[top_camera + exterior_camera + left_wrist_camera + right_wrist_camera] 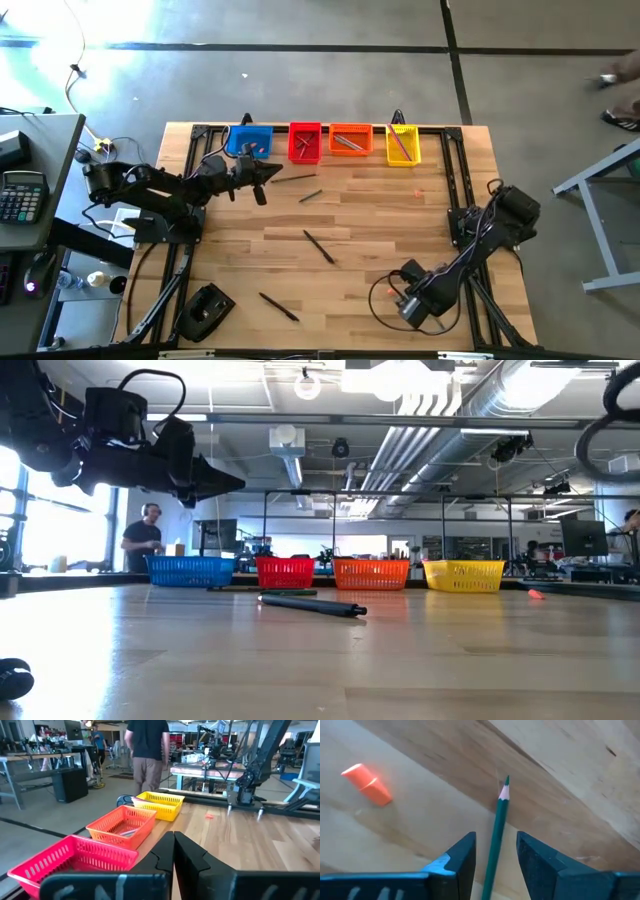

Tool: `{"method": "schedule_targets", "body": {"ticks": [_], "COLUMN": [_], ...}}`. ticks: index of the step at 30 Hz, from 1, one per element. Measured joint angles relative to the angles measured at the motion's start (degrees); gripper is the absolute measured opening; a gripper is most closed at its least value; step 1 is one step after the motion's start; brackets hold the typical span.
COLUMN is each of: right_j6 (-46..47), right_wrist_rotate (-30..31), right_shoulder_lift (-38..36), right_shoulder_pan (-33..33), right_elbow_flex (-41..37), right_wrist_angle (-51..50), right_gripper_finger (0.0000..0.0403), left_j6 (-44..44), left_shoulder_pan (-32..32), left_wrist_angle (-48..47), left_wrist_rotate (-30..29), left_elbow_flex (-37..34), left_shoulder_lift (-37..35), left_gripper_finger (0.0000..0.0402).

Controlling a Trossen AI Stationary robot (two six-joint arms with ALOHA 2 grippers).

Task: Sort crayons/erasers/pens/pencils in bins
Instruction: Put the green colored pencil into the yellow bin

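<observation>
Four bins line the table's far edge: blue (248, 140), red (305, 142), orange (350, 139) and yellow (402, 143). My right gripper (495, 865) points down near the table's front right, open. A green pencil (499, 820) lies on the wood between its fingers, with a gap on each side. An orange-red eraser (367, 784) lies close by. My left gripper (272, 172) hangs level in front of the blue bin, shut and holding nothing. Dark pens lie on the table at the far middle (293, 179), (310, 196), in the middle (319, 246) and near the front (278, 306).
Another small red eraser (418, 193) lies in front of the yellow bin. A dark object (205, 308) sits at the front left corner. A person (147, 750) stands beyond the far edge. Wood with pens on it lies between the two arms.
</observation>
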Motion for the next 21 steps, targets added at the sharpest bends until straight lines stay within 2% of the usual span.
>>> {"method": "schedule_targets", "body": {"ticks": [6, 16, 21], "right_j6": [-0.9, -0.2, 0.0], "right_wrist_rotate": [0.5, 1.1, 1.5], "right_shoulder_lift": [1.9, 2.1, 1.6], "right_shoulder_pan": [-0.3, -0.3, -0.3], "right_elbow_flex": [0.2, 0.1, 0.0], "right_wrist_angle": [1.8, 3.3, 3.6], "right_gripper_finger": [0.0108, 0.0021, 0.0006], "left_j6": [-1.5, -0.1, -0.1], "left_shoulder_pan": [-1.3, -2.7, -2.7], "left_wrist_angle": [0.0, 3.9, 5.9], "left_wrist_rotate": [0.0, -1.1, -0.6], "left_elbow_flex": [0.0, 0.0, 0.0], "left_shoulder_lift": [0.0, 0.0, 0.0], "left_gripper_finger": [0.0, 0.0, 0.0]}}
